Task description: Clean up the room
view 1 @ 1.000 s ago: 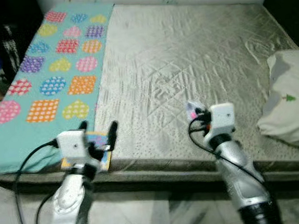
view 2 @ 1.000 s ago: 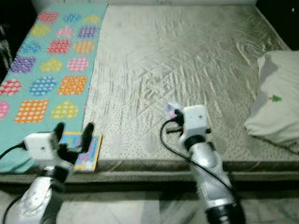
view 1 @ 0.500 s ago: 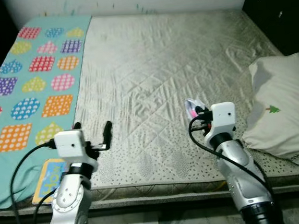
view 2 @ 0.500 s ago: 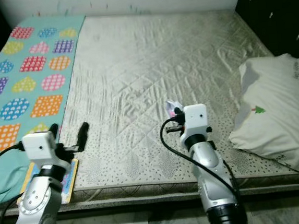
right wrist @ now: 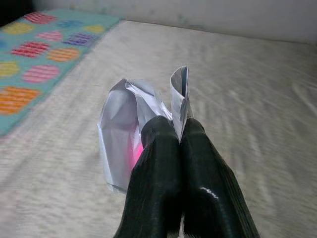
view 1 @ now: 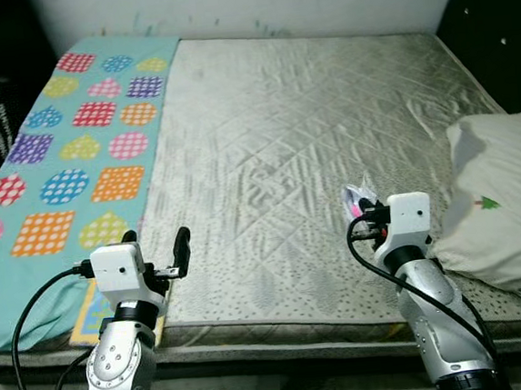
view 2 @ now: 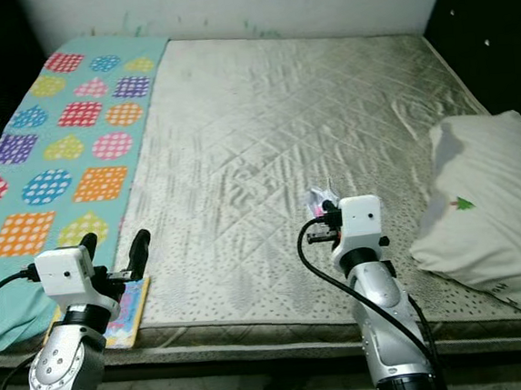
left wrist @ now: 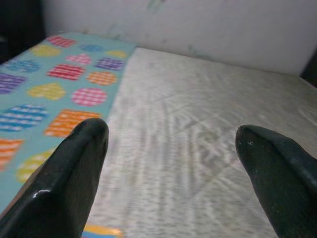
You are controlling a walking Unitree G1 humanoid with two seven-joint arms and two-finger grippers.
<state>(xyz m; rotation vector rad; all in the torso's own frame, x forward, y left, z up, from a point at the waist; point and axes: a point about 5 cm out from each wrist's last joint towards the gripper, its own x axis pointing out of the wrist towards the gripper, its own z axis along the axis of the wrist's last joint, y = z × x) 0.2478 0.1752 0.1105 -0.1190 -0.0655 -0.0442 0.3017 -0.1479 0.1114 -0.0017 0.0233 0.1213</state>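
Silver wrapper stayed pinched in the right claw above the mattress; the left claw remained spread wide, empty, beside the blanket, as before.

Grey quilted mattress; teal sheet with dotted coloured hearts, circles, squares; white pillow; silver-and-pink wrapper.

Crumpled silver wrapper, pinched upright

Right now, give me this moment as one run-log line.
left gripper: open, idle over mattress edge | right gripper: shut on wrapper | pillow: on mattress
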